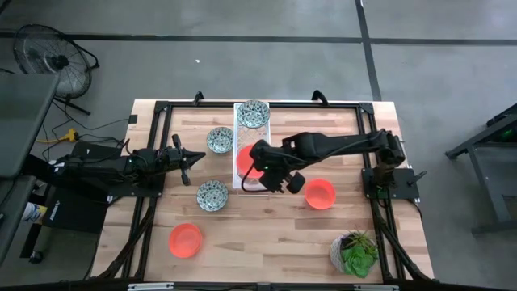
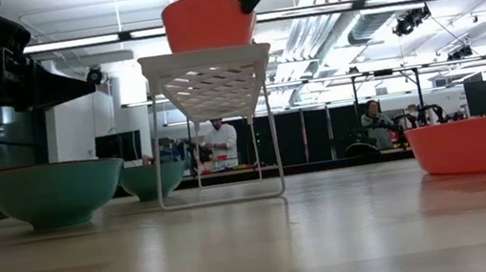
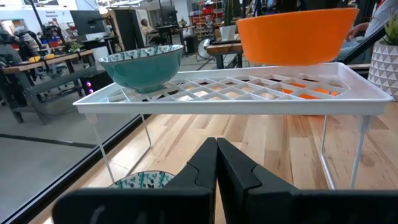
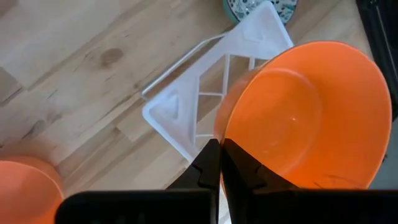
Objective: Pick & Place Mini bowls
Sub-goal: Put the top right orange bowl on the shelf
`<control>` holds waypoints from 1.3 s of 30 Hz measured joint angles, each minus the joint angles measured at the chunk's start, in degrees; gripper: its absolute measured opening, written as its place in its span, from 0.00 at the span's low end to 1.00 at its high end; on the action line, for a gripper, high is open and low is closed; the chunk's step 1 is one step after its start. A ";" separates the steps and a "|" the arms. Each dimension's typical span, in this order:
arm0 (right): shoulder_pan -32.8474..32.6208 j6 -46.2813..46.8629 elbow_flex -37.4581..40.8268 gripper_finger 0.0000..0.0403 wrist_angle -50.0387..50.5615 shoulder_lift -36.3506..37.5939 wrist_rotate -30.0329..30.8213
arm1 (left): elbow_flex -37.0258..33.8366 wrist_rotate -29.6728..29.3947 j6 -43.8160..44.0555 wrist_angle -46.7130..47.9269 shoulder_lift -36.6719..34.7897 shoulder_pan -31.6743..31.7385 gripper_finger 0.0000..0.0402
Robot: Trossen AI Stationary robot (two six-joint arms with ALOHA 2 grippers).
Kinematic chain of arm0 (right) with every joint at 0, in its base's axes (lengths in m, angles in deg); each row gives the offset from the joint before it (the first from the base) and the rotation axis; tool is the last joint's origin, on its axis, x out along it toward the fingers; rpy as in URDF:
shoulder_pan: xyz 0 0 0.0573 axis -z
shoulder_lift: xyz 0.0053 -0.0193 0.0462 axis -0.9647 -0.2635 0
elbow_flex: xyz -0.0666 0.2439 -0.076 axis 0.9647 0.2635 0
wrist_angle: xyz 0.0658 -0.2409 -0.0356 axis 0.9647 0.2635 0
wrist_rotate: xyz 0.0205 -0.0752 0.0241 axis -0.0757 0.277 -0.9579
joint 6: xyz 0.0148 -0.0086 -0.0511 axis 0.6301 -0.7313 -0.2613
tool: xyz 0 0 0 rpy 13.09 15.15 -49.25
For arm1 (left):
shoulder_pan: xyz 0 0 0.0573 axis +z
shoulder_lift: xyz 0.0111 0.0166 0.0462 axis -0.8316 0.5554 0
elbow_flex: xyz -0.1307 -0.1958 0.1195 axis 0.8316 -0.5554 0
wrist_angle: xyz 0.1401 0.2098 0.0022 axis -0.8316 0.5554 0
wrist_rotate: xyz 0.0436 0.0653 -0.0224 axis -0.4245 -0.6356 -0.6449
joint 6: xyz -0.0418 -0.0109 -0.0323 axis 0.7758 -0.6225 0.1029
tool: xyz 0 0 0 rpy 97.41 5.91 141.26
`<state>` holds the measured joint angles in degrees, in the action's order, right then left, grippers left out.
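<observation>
Left gripper (image 1: 191, 159) waits over the bench (image 1: 266, 234), jaws pressed together, empty. Patterned bowl (image 1: 212, 195) lies near it; another patterned bowl (image 1: 253, 113) sits at the far end of the white tray (image 1: 240, 137). Right gripper (image 1: 262, 167) hangs above the tray, jaws pinching the rim of an orange bowl (image 4: 311, 112). Risk: a one-sided rim grip may let the bowl tilt or slip off the tray edge. No legible writing.

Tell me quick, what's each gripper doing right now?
Left gripper: shut, holding nothing.
Right gripper: shut on the rim of the plain orange-red round mini bowl over the white lattice tray.
</observation>
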<state>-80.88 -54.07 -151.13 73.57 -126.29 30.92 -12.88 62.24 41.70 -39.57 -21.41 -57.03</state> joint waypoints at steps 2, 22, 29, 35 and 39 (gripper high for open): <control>0.29 -0.02 -0.28 0.00 -0.12 -0.74 -0.61 | 0.00 -0.01 -0.01 0.04 0.02 0.00 0.00; 1.27 1.65 -0.29 0.00 -0.97 -1.56 -3.99 | 0.00 0.01 0.00 0.03 0.02 0.01 0.00; 1.27 2.19 -0.28 0.00 -1.22 -1.56 -5.44 | 0.00 0.01 0.00 0.03 0.02 0.01 0.00; 1.25 2.14 -0.28 0.00 -2.90 -2.02 -5.95 | 0.00 0.01 0.00 0.04 0.00 0.01 0.00; 1.27 2.08 -0.21 0.00 -2.76 -2.40 -5.28 | 0.00 0.01 0.00 0.04 0.02 0.00 0.00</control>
<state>-79.61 -51.98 -151.34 70.82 -128.69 25.64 -12.88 62.25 41.70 -39.53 -21.39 -57.04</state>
